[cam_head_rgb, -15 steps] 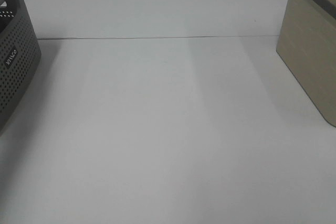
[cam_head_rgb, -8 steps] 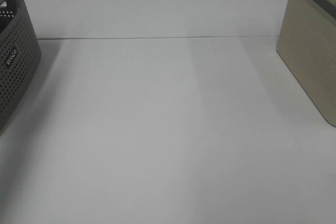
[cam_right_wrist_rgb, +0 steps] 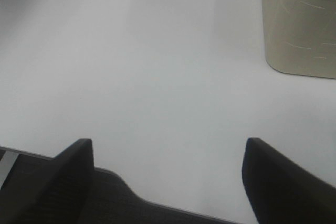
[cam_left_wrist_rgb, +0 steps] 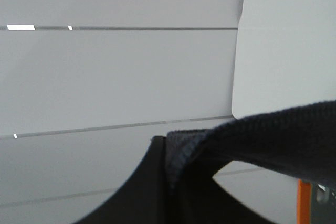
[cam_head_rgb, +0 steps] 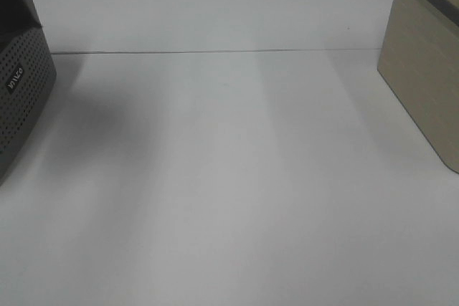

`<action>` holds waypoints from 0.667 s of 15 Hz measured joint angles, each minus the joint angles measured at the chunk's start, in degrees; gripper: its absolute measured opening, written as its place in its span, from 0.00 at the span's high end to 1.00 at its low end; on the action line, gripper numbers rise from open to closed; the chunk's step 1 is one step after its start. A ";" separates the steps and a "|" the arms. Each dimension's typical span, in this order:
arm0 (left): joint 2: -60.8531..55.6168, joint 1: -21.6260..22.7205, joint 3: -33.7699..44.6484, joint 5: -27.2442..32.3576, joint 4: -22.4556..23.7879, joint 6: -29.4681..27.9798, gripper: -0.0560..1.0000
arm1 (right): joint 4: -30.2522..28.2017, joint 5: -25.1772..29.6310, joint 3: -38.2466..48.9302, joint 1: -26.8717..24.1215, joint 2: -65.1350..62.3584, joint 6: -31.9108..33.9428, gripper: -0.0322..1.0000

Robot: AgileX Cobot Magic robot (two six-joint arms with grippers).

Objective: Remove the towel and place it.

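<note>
- Left jaws were clamped on the towel (cam_left_wrist_rgb: 278, 140), cloth trailing beside them; so narrow a hold could slip under its weight.
- Right jaws stood apart, empty, table (cam_right_wrist_rgb: 157, 66) below them: no second support.

High camera overlooks the table (cam_head_rgb: 229, 177); right wrist shares the beige bin (cam_head_rgb: 423, 69).

towel (cam_left_wrist_rgb: 278, 137) — nubby dark cloth | table (cam_head_rgb: 229, 177) — smooth matt white | basket (cam_head_rgb: 21, 102) perforated plastic
</note>
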 joint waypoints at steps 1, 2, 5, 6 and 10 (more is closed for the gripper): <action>0.06 -4.13 0.00 -0.06 2.35 0.00 0.95 | 1.49 -0.17 0.00 0.00 0.00 -0.46 0.23; 0.17 -8.02 0.00 -0.06 4.47 0.00 0.95 | 3.61 -0.46 0.00 0.00 0.34 -2.23 0.23; 0.23 -16.67 0.00 0.80 7.10 0.00 0.95 | 20.11 -6.02 -0.34 0.00 8.42 -18.22 0.23; 0.23 -18.79 0.00 1.03 7.22 0.00 0.95 | 26.59 -9.45 -0.40 0.00 11.63 -24.81 0.23; 0.29 -23.55 0.00 2.35 7.33 0.00 0.95 | 49.96 -15.70 -0.46 0.00 27.27 -50.71 0.23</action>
